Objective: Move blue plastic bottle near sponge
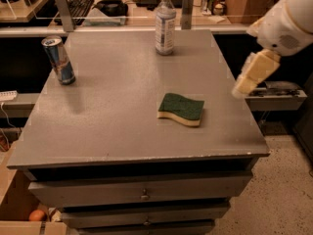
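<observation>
The blue plastic bottle (165, 22), clear with a white cap and a pale label, stands upright at the far edge of the grey table (112, 111). The sponge (181, 109), dark green on top over yellow foam, lies flat right of the table's middle, well in front of the bottle. My gripper (254, 73) hangs on the white arm at the right, above the table's right edge, right of the sponge and apart from it. It holds nothing that I can see.
A blue-silver drink can (58, 60) stands upright near the table's left edge. Behind the table runs a desk with a keyboard (78, 4) and other clutter. Drawers (142, 192) sit under the tabletop. The floor lies to the right.
</observation>
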